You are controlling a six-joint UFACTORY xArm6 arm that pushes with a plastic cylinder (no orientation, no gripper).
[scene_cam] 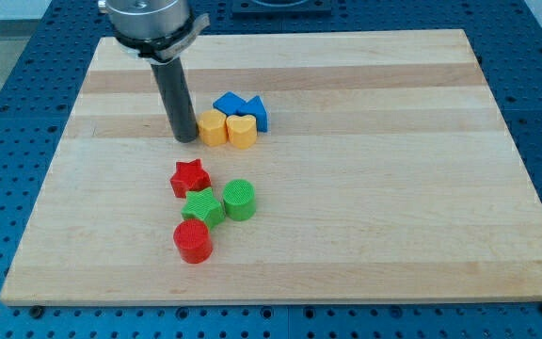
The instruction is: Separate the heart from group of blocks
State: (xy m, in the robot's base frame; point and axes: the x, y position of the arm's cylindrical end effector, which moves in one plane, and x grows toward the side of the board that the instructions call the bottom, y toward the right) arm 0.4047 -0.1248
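Tip (pixel 185 139) of my rod sits just left of, perhaps touching, the yellow block (pixel 213 126) beside the yellow heart (pixel 241 131); no hand here.

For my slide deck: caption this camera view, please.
My tip beside the yellow heart block cluster; red and green blocks grouped below.

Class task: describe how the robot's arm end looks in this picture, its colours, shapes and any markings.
A straight, dark grey cylindrical rod hangs from a round silver metal flange with a dark bracket at its side. The rod is smooth and slightly glossy, ending in my tip. No cables, markings or claw show.
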